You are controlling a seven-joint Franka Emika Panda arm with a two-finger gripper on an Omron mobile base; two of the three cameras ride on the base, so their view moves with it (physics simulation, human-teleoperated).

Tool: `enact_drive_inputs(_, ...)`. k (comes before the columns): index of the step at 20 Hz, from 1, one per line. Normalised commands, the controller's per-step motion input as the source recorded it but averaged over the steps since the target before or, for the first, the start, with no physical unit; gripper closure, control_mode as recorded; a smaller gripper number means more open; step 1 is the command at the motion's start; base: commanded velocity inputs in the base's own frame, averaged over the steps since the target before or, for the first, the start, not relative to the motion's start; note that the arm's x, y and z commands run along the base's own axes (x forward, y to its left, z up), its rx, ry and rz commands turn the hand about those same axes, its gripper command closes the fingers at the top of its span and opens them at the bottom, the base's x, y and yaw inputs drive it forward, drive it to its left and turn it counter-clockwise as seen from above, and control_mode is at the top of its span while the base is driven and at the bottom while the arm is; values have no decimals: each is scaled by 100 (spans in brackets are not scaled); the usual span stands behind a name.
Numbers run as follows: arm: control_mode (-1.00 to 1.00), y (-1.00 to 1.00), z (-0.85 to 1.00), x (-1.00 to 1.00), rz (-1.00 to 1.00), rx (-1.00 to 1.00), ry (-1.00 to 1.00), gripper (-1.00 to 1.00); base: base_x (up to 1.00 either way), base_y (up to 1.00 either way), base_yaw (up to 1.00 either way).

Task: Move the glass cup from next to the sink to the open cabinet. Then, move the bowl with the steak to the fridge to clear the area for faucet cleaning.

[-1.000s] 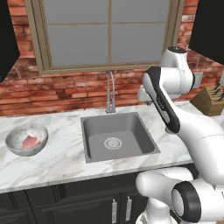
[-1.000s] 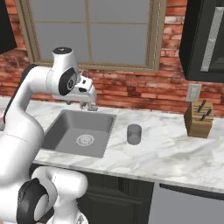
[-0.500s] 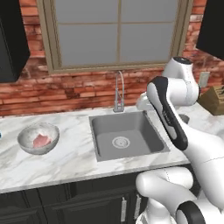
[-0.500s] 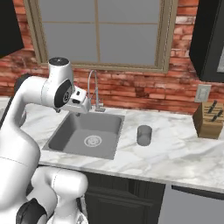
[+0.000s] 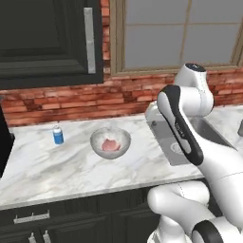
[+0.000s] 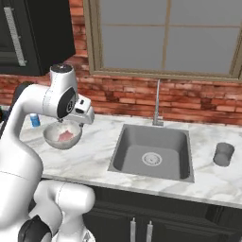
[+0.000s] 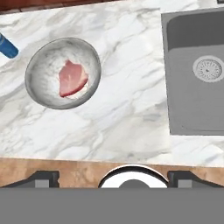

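The end effector [image 7: 112, 177] is held above the marble bench [image 7: 127, 113] with its fingers spread wide and nothing between them. In the hand view the bowl [image 7: 63, 72] lies at about 10 o'clock, with the steak [image 7: 72, 78] inside it, and the sink [image 7: 197, 74] at 2 o'clock. The glass cup [image 6: 223, 154] stands upright at 3 o'clock of the sink (right base view), just beside the basin. A small blue bottle [image 5: 58, 135] is seen at 9 o'clock of the bowl.

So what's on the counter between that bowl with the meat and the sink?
Nothing. In the hand view, only bare marble counter runs from the bowl with the steak to the sink. The right base view shows the same empty stretch.
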Motion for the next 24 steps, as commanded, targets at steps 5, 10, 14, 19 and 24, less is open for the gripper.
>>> enact_drive_inputs(5, 100, 0, 0, 0, 0, 0, 0, -100, 24, 85, 0)
enact_drive_inputs(10, -100, -9, -27, 51, 0, 6, 1, -100, 0, 0, 0)
enact_drive_inputs(14, -100, -47, -25, 57, 0, 1, 7, -100, 0, 0, 0)
enact_drive_inputs(19, -100, -46, -33, 62, 0, 1, 11, -100, 0, 0, 0)
enact_drive_inputs(24, -100, -12, -52, 53, 0, 3, 12, -100, 0, 0, 0)
